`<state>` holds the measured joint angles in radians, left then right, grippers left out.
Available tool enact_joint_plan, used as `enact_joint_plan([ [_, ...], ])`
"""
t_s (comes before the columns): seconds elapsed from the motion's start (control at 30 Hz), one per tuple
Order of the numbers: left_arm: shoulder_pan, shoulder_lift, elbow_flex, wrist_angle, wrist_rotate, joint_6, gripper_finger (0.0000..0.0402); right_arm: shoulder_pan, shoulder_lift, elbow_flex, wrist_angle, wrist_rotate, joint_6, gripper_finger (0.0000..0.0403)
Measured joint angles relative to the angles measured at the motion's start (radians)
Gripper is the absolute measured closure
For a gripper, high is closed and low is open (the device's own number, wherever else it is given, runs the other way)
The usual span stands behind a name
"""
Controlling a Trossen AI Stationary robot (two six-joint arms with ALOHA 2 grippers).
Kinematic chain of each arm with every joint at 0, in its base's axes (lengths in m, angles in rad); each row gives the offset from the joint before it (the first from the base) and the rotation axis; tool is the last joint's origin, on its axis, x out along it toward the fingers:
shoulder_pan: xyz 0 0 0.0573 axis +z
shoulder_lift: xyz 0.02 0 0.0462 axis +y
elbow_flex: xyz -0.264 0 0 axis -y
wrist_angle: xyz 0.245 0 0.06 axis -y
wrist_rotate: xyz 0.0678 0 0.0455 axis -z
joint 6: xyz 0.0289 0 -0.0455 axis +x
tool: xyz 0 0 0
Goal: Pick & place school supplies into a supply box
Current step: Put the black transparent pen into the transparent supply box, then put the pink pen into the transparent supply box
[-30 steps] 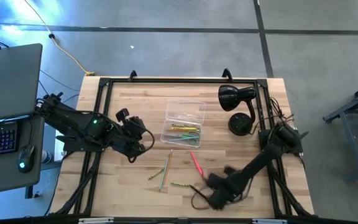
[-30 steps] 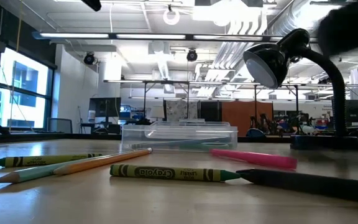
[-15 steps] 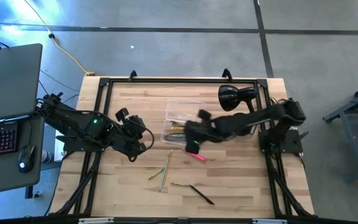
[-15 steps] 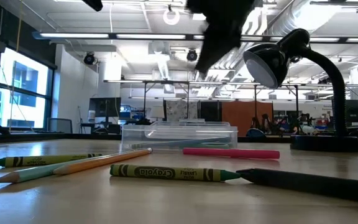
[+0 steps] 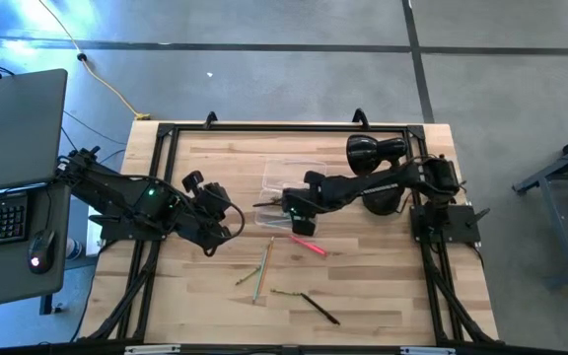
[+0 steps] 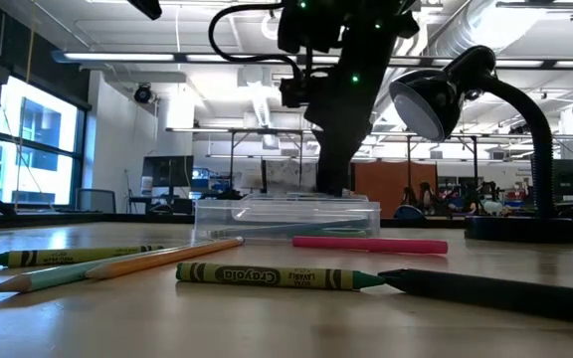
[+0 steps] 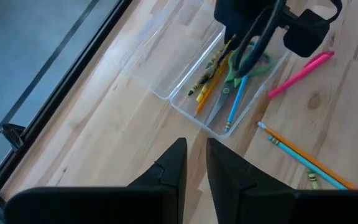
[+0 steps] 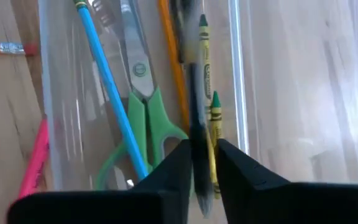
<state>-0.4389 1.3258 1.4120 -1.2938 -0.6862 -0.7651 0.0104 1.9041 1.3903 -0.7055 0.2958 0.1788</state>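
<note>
— How far along is the sorting?

— Roughly half done, I'd judge. The clear supply box [image 7: 194, 74] already holds green-handled scissors [image 8: 140, 93], a blue pencil [image 8: 107, 81], an orange pencil [image 8: 171, 56] and two green crayons [image 8: 205, 50].

— What is left on the table?

— A pink marker [image 5: 313, 248] just beside the box, then nearer the front edge an orange pencil with a light blue one [image 5: 261, 264], two green crayons [image 6: 277, 276] and a black pen [image 5: 319, 308].

— And the arms?

— The right gripper [image 8: 199, 163] hangs directly over the box, its fingers pinching a dark pen [image 8: 197, 124] held roughly level above the things inside. It looks ready to be let go, not yet dropped.

— The left one?

— The left gripper [image 7: 191, 163] waits off to the box's left, fingers nearly pressed together, a thin gap between them, holding nothing.

— Where is the box itself?

— Mid-table, towards the back, near the black desk lamp [image 5: 378, 168].
</note>
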Motion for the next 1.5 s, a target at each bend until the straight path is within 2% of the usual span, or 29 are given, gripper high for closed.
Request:
enact_joint_plan([
  [0.27,0.000,0.000,0.000,-0.019,0.002,0.000,0.0312,0.000,-0.001,0.002,-0.002,-0.017,-0.010,0.0283],
  [0.43,0.000,0.000,0.000,-0.018,0.004,-0.003,0.0312,0.046,-0.042,0.005,-0.031,-0.108,0.089,0.0273],
  [0.5,0.000,0.000,0.000,-0.018,0.003,-0.003,0.0312,0.079,-0.064,0.005,-0.077,-0.114,0.120,0.0275],
  [0.7,0.000,0.000,0.000,-0.017,-0.001,-0.026,0.0312,0.204,-0.120,0.003,-0.190,0.003,0.341,0.0277],
  [0.77,0.000,0.000,0.000,-0.015,0.000,-0.030,0.0312,0.260,-0.119,0.003,-0.190,0.036,0.396,0.0277],
  [0.93,0.000,0.000,0.000,-0.016,0.017,-0.029,0.0312,0.407,-0.106,0.001,-0.169,0.155,0.411,0.0274],
  [1.03,0.000,0.000,0.000,-0.017,0.019,-0.029,0.0312,0.472,-0.106,0.001,-0.137,0.253,0.485,0.0272],
  [1.13,0.000,0.000,0.000,-0.016,0.023,-0.028,0.0312,0.516,-0.098,-0.003,-0.129,0.291,0.572,0.0272],
  [1.23,0.000,0.000,0.000,-0.016,0.024,-0.028,0.0312,0.551,-0.098,-0.087,-0.026,0.306,0.622,0.0272],
  [1.33,0.000,0.000,0.000,-0.015,0.023,-0.028,0.0312,0.571,-0.095,-0.221,0.170,0.299,0.624,0.0272],
  [1.5,0.000,0.000,0.000,-0.015,0.023,-0.026,0.0312,0.560,-0.094,-0.410,0.462,0.335,0.522,0.0272],
])
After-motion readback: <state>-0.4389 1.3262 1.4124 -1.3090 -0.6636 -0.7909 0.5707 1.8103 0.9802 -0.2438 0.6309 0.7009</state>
